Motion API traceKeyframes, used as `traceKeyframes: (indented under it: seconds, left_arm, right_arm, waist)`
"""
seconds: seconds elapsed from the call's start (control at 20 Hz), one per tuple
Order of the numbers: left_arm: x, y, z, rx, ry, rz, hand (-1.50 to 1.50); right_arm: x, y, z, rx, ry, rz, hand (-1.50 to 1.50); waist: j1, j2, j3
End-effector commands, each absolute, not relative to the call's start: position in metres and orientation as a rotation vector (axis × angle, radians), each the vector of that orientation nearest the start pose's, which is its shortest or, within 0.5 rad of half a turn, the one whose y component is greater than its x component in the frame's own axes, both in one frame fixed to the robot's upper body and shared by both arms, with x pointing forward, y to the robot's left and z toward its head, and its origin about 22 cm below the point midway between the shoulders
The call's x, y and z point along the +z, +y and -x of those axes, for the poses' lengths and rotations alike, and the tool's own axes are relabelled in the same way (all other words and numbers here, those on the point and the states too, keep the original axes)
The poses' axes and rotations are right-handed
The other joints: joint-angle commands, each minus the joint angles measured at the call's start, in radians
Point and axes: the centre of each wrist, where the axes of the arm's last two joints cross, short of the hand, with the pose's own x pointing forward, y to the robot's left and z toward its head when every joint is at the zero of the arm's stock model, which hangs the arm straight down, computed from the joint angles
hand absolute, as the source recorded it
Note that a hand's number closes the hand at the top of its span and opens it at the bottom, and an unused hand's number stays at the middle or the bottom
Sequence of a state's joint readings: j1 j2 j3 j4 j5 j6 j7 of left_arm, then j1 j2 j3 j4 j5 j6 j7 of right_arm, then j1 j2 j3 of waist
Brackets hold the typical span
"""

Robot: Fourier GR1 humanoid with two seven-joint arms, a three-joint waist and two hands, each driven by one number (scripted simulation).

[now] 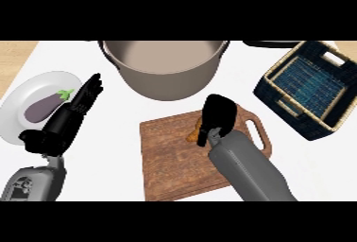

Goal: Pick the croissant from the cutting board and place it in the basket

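The white bench (320,165) fills the frame. At the upper middle stands a large grey pot (166,66), its mouth open toward the view. Below it, in the lower middle, lies the wooden cutting board (174,160), its handle loop pointing to the right. At the upper right sits the dark woven basket (275,90), set at a slant, with a blue lining inside. At the left edge is a white plate (17,101) carrying a purple eggplant (43,107).

The left hand (83,101) rests beside the plate in the left part of the frame, fingers straight and relaxed, holding nothing.

The right hand (218,116) hangs over the upper right part of the cutting board, its back toward the view. Whether its fingers are spread or curled under it I cannot tell.

The croissant (195,133) is on the board, mostly hidden; only a small orange-brown edge shows just left of and below the right hand. Its long axis cannot be read from so little.

The right hand is plainly the nearer one, sitting almost directly over the croissant, which peeks out on its left side. The basket lies well apart, up and to the right, so the carry would run that way.
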State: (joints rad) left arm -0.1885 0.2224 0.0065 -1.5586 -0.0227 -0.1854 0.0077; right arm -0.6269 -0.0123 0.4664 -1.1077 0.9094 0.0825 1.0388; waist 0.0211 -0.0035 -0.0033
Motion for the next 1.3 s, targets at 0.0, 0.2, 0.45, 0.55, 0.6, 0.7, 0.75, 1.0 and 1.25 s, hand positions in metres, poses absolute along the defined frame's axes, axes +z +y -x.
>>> traceKeyframes:
  seconds: [0.0,0.2,0.45,0.55,0.6,0.7,0.75,1.0,1.25]
  left_arm:
    - [0.055,0.266,-0.286,-0.401,-1.686,-0.019,0.00]
    - [0.065,0.258,-0.278,-0.422,-1.693,0.000,0.00]
    - [0.056,0.257,-0.290,-0.389,-1.690,-0.024,0.00]
    - [0.058,0.257,-0.287,-0.408,-1.684,-0.006,0.00]
    - [0.054,0.256,-0.283,-0.399,-1.674,-0.009,0.00]
    - [0.049,0.266,-0.278,-0.388,-1.660,-0.029,0.00]
    - [0.055,0.265,-0.287,-0.384,-1.681,-0.055,0.00]
    - [0.062,0.248,-0.283,-0.391,-1.674,-0.036,0.00]
    - [0.051,0.271,-0.273,-0.411,-1.695,-0.059,0.00]
  right_arm:
    - [0.089,-0.041,-0.356,0.796,-0.827,1.050,1.50]
    - [0.098,-0.037,-0.372,0.683,-0.927,1.038,1.50]
    - [0.130,-0.034,-0.364,0.443,-1.188,0.931,1.50]
    - [0.157,-0.028,-0.360,0.321,-1.350,0.899,1.50]
    - [0.166,-0.016,-0.352,0.292,-1.399,0.931,1.50]
    - [0.193,-0.016,-0.350,0.219,-1.496,0.926,1.50]
    - [0.196,-0.013,-0.346,0.181,-1.534,0.942,1.50]
    - [0.244,-0.009,-0.334,0.076,-1.550,0.972,1.50]
    - [0.269,-0.006,-0.332,0.048,-1.475,1.081,1.50]
  waist:
    - [0.008,0.008,0.003]
    - [0.025,0.009,0.004]
    - [0.003,0.007,0.004]
    - [0.007,0.003,0.004]
    - [0.011,-0.002,0.003]
    - [-0.002,-0.004,0.003]
    - [-0.016,-0.003,0.003]
    - [-0.022,-0.008,0.003]
    - [-0.017,-0.005,0.002]
